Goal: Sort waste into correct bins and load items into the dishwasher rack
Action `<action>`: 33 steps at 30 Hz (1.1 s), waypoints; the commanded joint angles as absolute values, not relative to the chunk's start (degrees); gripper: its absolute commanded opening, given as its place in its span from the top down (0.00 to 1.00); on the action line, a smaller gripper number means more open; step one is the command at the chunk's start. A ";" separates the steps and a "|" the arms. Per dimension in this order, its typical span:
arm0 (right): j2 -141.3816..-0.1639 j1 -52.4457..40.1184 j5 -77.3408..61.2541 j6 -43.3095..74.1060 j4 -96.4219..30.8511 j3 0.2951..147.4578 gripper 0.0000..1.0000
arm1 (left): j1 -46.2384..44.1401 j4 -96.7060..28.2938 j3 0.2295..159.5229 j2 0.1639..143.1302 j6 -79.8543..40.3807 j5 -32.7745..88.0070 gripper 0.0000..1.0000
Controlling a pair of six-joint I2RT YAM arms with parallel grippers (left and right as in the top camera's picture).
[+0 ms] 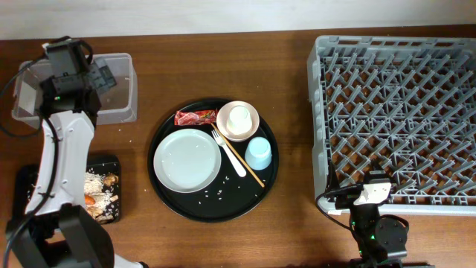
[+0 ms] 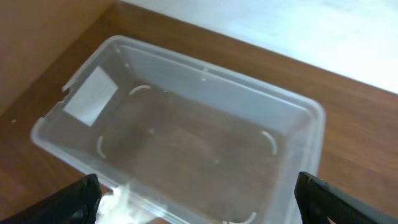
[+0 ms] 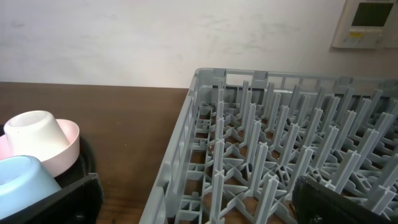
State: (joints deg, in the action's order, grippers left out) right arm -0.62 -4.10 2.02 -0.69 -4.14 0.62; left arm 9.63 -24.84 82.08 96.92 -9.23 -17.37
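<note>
My left claw [image 2: 199,186] hangs released, jaws wide, above the clear tub [image 2: 205,66]. A crumpled white tissue [image 2: 117,202] lies just beside one finger. My right claw [image 3: 196,196] gapes too, gripping nothing, with the grey rack [image 3: 249,124] just ahead. Brown wooden tabletop [image 1: 290,67], pale wall [image 3: 124,37] beyond.

Left arm [image 1: 53,152] reaching far forward from its base, left claw [image 2: 205,208] tilted downward, jaws spread wide, right arm [image 1: 372,199] folded low, right claw [image 3: 199,202] level, jaws spread wide
</note>
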 commanded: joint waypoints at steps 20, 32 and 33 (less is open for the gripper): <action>-0.21 -3.68 1.93 -1.08 -4.58 0.32 0.01 | 7.07 -29.69 82.76 91.07 -8.08 -19.66 0.30; -0.21 -3.68 1.93 -1.08 -4.56 0.32 0.01 | 19.20 -33.87 82.76 92.23 -9.78 -11.75 0.41; -0.21 -3.68 1.93 -1.08 -4.58 0.32 0.01 | 19.31 -34.35 82.76 92.25 -9.78 -11.77 0.41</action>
State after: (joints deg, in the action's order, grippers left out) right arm -0.62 -4.10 2.04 -0.69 -4.14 0.62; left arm 18.57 -33.41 82.19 91.59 -9.45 -13.87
